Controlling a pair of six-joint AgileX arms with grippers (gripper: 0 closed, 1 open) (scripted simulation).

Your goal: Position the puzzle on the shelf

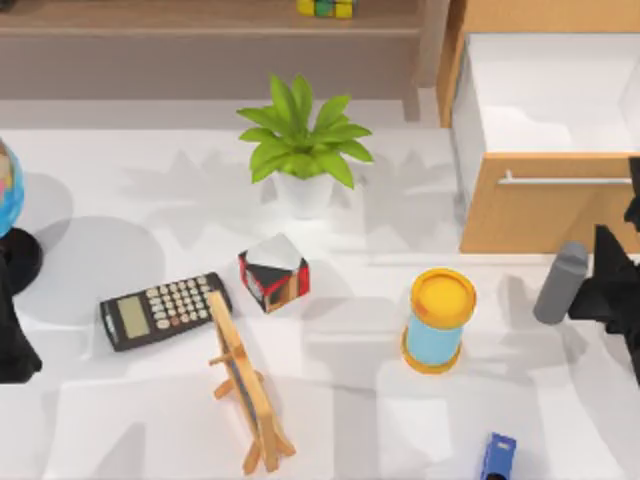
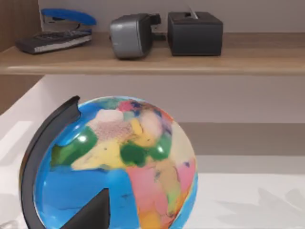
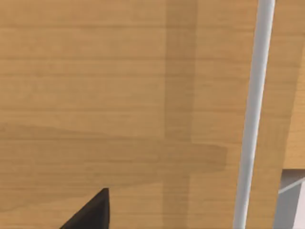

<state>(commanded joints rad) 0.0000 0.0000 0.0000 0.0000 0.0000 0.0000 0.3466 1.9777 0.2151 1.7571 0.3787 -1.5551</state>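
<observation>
Your puzzle (image 1: 326, 8) already sits on the shelf (image 1: 200, 18), at the far edge of the table in the top view, its yellow and green squares just visible. It lies well apart from both pincers: far across the table from the left gripper (image 1: 12, 340), which is parked at the table's left edge, and equally far from the right gripper (image 1: 610, 285), parked at the right edge beside the drawer cabinet (image 1: 545, 215). Neither pincer is near the puzzle or touching it, and you cannot tell how far either one's fingers stand apart or whether they hold anything.

Close in front of your left pincer stands a globe (image 2: 114, 162) in a black arc stand; beyond it, on the shelf, you see a blue stapler (image 2: 66, 18), a dark flat device, a grey mouse-like object (image 2: 131, 34) and a black box (image 2: 194, 32). Your right pincer faces the wooden front of the cabinet, with its silver bar handle (image 3: 252, 114) just ahead.

No writing or brand can be read; the calculator (image 1: 165, 310) shows keys and a blank display.

As for containers, the cabinet's drawer (image 1: 550, 95) stands open with a white interior. A blue cylinder with a yellow lid (image 1: 438, 320) stands toward your right pincer, with its lid on.
</observation>
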